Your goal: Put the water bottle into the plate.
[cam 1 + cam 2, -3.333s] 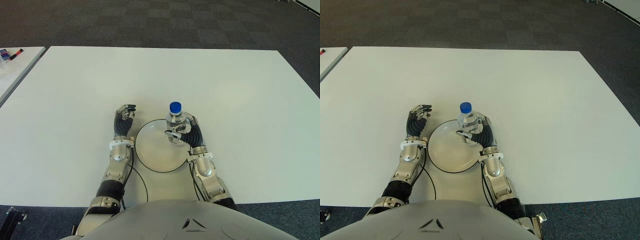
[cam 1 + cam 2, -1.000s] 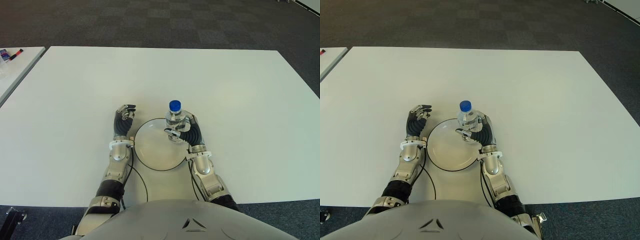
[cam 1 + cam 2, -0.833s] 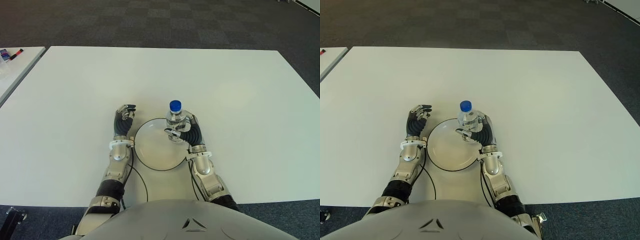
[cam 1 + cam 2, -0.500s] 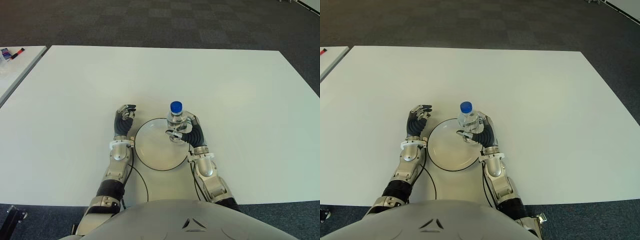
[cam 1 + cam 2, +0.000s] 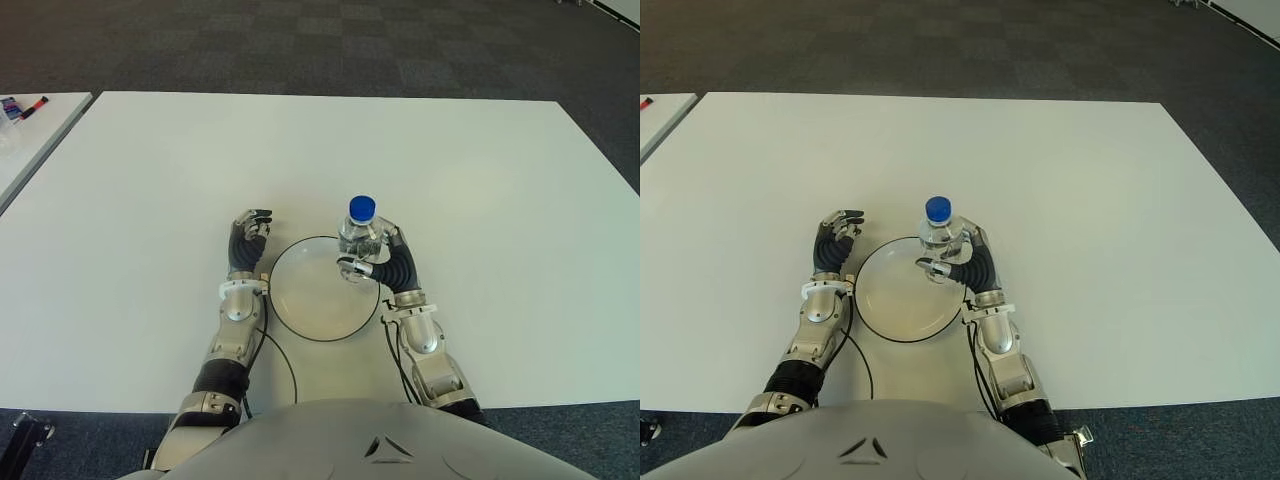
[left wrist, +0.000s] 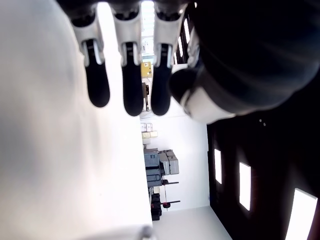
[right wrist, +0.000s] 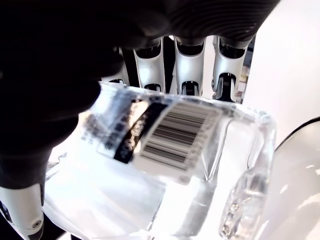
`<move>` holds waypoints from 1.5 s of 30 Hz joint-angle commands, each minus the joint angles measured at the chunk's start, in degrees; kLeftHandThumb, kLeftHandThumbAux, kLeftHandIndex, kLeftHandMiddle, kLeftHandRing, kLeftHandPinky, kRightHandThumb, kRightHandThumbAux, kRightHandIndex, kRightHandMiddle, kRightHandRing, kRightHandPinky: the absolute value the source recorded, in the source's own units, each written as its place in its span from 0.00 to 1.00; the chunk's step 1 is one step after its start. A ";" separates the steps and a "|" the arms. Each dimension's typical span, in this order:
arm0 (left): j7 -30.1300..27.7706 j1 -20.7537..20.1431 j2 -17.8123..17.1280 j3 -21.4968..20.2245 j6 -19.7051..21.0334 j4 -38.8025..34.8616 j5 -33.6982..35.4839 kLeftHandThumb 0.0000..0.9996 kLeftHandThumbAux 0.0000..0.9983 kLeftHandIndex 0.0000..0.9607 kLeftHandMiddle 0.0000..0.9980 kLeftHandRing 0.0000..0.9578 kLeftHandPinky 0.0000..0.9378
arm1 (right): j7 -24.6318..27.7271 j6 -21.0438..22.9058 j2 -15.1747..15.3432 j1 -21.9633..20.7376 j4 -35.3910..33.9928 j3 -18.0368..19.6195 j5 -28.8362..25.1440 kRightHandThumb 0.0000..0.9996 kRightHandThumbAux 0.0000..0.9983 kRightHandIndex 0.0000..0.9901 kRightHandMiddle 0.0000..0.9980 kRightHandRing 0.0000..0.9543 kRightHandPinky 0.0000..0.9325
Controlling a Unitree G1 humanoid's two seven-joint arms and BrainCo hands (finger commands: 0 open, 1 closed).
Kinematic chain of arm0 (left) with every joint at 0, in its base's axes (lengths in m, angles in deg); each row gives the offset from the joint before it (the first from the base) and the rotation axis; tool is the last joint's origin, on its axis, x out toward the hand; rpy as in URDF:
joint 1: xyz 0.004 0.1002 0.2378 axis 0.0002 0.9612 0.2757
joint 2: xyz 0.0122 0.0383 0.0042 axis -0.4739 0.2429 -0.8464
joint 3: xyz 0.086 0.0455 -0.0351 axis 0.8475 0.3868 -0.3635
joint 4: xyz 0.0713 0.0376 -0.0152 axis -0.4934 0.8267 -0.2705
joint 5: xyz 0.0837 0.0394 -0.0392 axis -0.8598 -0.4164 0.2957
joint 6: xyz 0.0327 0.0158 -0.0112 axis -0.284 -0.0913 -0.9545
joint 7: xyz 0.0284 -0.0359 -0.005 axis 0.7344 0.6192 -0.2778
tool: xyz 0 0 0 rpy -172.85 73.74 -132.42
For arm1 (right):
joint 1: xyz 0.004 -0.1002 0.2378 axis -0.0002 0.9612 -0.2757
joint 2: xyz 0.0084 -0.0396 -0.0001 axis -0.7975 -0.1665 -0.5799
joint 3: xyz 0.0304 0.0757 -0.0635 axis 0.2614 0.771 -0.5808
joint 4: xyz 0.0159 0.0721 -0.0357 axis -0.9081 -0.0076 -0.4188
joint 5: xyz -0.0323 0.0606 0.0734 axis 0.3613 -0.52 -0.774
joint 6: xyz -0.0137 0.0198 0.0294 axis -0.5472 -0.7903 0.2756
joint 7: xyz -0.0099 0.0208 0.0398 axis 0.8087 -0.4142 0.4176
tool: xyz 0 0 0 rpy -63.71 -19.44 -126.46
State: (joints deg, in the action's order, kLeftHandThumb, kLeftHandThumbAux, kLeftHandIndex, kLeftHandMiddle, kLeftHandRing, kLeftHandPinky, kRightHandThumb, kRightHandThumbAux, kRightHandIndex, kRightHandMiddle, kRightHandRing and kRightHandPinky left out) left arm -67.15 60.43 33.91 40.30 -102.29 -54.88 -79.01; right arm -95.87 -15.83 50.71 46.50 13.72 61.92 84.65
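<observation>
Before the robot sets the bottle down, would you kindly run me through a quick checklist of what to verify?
1. Grip: right robot hand is closed around the water bottle; the right wrist view shows fingers wrapped on its clear body. Ok.
2. Bottle attitude: roughly upright, blue cap on top. Ok.
3. Bottle over the plate: it shows at the plate's far right rim, not over the middle. Not ok.
4. Plate free of other things. Ok.
5. Left robot hand shows just left of the plate, holding nothing. Ok.
6. Bottle base touching plate or table: cannot tell.

a white table (image 5: 450,160) carries a round plate (image 5: 305,310) near its front edge.
</observation>
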 commanded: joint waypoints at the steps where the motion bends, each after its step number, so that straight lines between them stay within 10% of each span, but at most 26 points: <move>1: 0.41 -0.37 -0.05 -0.07 0.19 1.11 -0.11 0.71 0.71 0.43 0.34 0.36 0.40 | 1.07 -0.19 -0.22 0.76 -2.29 0.60 -1.88 0.84 0.68 0.42 0.49 0.60 0.62; 20: 0.17 -0.62 -0.14 -0.21 -0.17 1.50 0.13 0.72 0.71 0.43 0.34 0.37 0.40 | 7.29 2.56 -1.12 2.36 -6.39 1.34 -8.33 0.84 0.68 0.43 0.48 0.58 0.59; 45: 0.30 -1.17 -0.25 -0.20 -1.26 2.59 0.05 0.71 0.71 0.43 0.33 0.36 0.40 | 6.80 2.32 -0.60 4.00 -9.79 -1.25 -1.60 0.84 0.68 0.41 0.49 0.60 0.62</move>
State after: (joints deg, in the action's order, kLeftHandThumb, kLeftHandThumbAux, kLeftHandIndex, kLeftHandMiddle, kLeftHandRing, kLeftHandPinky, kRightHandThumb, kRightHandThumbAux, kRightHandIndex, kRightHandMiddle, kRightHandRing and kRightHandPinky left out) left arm -67.15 59.75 33.67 40.17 -103.41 -53.42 -78.96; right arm -89.93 -13.95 50.48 50.37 5.46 61.54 83.90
